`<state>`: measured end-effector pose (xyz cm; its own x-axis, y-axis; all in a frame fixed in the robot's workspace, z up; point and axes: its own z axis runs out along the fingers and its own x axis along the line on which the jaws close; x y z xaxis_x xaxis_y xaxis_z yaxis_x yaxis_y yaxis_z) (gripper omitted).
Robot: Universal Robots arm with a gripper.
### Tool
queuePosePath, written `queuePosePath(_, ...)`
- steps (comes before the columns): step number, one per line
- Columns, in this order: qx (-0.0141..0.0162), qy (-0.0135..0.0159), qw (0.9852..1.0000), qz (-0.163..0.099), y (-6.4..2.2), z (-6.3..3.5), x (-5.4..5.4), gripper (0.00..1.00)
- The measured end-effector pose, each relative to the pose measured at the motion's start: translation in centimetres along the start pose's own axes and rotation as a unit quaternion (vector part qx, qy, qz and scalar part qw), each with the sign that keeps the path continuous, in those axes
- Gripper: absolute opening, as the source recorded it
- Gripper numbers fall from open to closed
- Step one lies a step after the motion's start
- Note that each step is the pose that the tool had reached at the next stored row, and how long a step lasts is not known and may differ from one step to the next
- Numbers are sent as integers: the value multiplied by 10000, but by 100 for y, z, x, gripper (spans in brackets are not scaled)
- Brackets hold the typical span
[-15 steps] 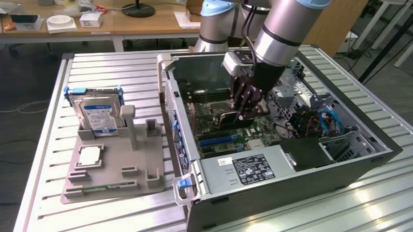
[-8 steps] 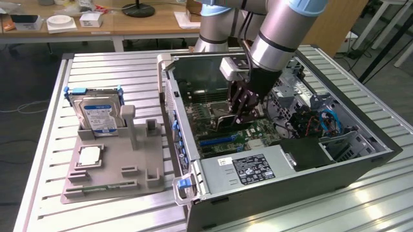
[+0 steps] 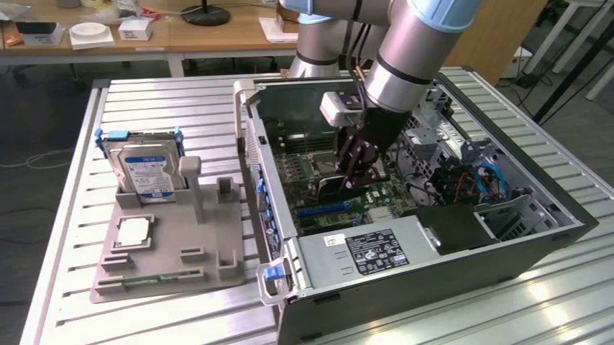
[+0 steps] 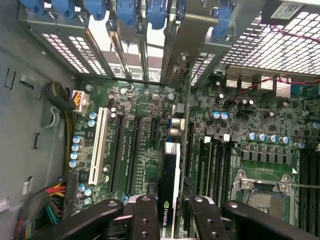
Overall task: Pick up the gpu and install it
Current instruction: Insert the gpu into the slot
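Gripper down inside the case, clamped narrow on the gpu, card held edge-on between the fingers. Pickup done, by the look of it. Hanging low over the motherboard, lined up along the long slots, one end toward the rear openings. Seated or not? Cannot tell; looks just short of the slot, so install judged unfinished, pressing home left to do.

we see bright, even light on the slatted table, with glare near its corner; the case interior sits dimmer, and daylight blazes white through its vent holes.
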<state>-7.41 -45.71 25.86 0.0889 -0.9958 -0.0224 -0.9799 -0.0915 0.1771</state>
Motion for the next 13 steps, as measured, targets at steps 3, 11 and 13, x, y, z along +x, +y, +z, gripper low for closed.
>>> queuePosePath(3, 8, 1, 10000, 0, -5, 37, 1, 28)
queuePosePath(11, 7, 1, 10000, 24, -3, 77, 1, 28)
queuePosePath(13, 8, 0, 10000, 24, -3, 80, 1, 28)
